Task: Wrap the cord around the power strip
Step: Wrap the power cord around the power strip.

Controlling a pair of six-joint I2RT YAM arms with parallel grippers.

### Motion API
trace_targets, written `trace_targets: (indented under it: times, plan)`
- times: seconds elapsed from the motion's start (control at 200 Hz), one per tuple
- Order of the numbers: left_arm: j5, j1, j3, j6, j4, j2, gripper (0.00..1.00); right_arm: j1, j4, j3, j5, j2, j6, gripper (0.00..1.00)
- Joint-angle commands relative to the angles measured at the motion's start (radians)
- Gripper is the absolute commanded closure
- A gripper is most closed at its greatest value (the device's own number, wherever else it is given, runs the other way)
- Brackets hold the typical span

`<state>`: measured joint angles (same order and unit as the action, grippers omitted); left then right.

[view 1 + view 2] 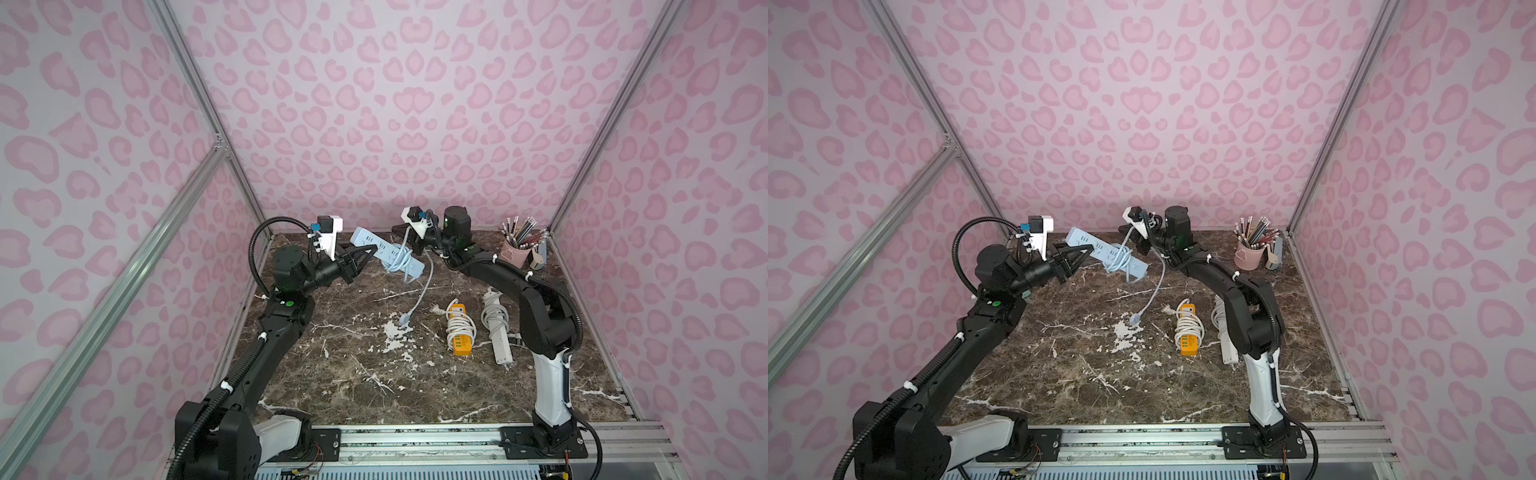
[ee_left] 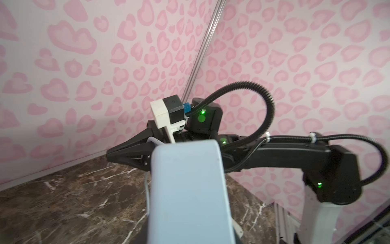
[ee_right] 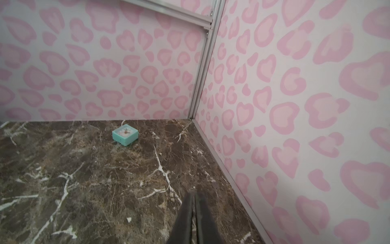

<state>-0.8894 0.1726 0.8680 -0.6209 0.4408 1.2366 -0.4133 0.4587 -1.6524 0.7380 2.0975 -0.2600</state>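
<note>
On your left, the left gripper (image 1: pixel 371 250) is clamped on one end of the blue power strip (image 1: pixel 363 240) and holds it slanted, apparently clear of the table (image 1: pixel 332 374). Treat the strip as a light, rigid plastic bar. Its smooth shell may pivot in an end grip, so pull gently. At its middle the cord (image 1: pixel 397 258) already makes several loose loops. It looks pliable but springy, so slack will likely let them open. Further right, the right gripper (image 3: pixel 193 197) has its jaws almost together, with nothing visible between the tips. The cord seems to cross it nearer the base. The free run drops to the plug (image 1: pixel 405 319) on the table. Take hold just past the last loop.
</note>
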Motion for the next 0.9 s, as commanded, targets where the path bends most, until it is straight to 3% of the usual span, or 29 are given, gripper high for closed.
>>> trace_targets:
  times: [0.0,0.155,0.405,0.495,0.665,0.895]
  plan:
    - [-0.132,-0.002,-0.024,-0.404,0.533,0.009,0.97,0.028,0.311,0.074,0.068,0.018,0.309,0.72]
    - [-0.002,-0.018,-0.08,-0.569,0.753,0.032,0.97,0.024,0.587,0.206,0.073,0.027,0.551,0.61]
    - [0.261,-0.02,-0.142,-0.532,0.821,0.011,0.97,-0.056,0.789,0.44,-0.08,-0.017,0.765,0.54]
    - [0.333,-0.018,-0.145,-0.547,0.862,0.036,0.97,-0.091,0.834,0.511,-0.143,-0.045,0.811,0.47]
    - [0.416,-0.011,-0.158,-0.547,0.917,0.059,0.97,-0.138,0.722,0.569,-0.266,-0.134,0.791,0.33]
    - [0.559,-0.01,-0.249,-0.505,0.958,0.032,0.97,-0.138,0.325,0.598,-0.434,-0.274,0.759,0.15]
